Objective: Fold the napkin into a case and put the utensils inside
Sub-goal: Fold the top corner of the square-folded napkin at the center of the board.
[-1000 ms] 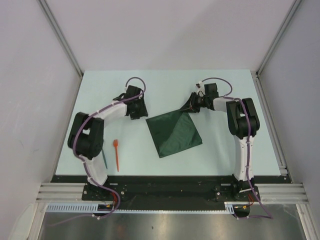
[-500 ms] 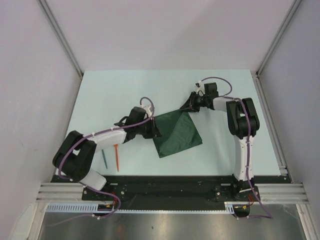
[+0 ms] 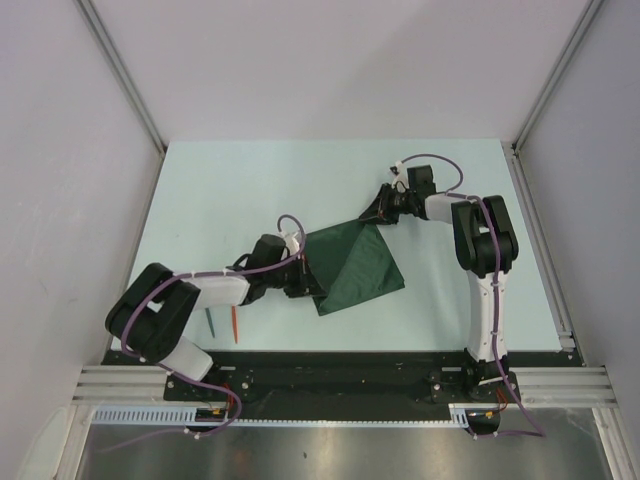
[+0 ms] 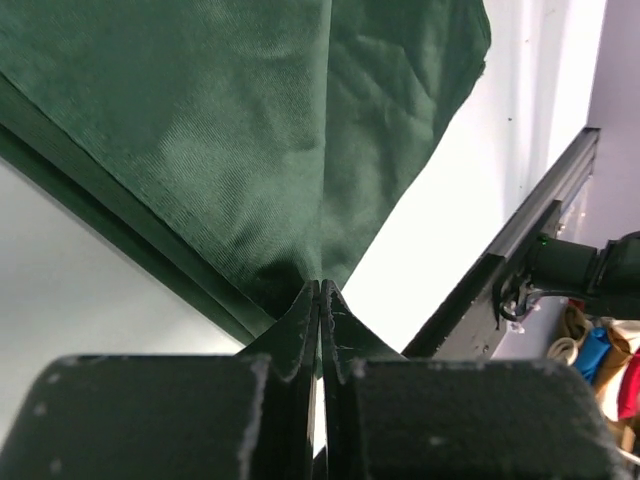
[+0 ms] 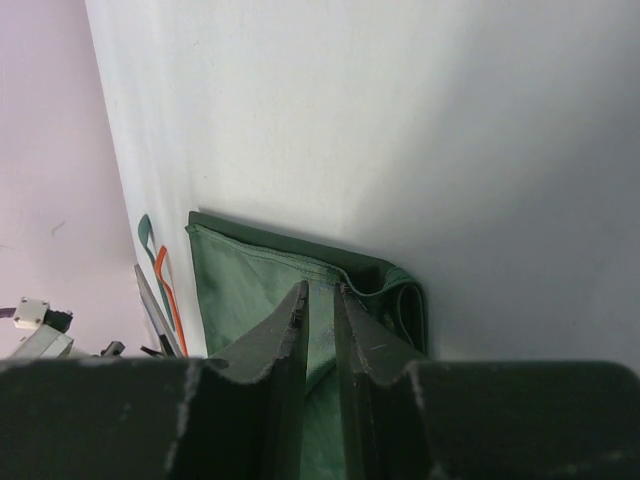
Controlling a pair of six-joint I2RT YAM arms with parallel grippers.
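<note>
The dark green napkin [image 3: 355,265] lies spread on the pale table, one corner pointing away from me. At its near left corner, my left gripper [image 3: 312,287] has its jaws shut, holding nothing; in the left wrist view the napkin [image 4: 250,130] lies flat beneath the tips of that gripper [image 4: 322,287]. My right gripper [image 3: 379,214] is shut on the far corner, and the hemmed edge of the napkin [image 5: 250,290] runs between that gripper's [image 5: 322,292] narrow jaws. The utensils, one orange-red [image 3: 234,320] and one teal [image 3: 212,322], lie near the left arm's base, partly hidden by the arm.
The pale table [image 3: 220,190] is boxed in by grey walls on the left, right and far sides. A black and aluminium rail [image 3: 340,380] carrying both arm bases runs along the near edge. The utensils lie under the left forearm.
My left arm has swung from just left of the napkin to its near left corner, and its jaws have shut. The right arm has not moved.
</note>
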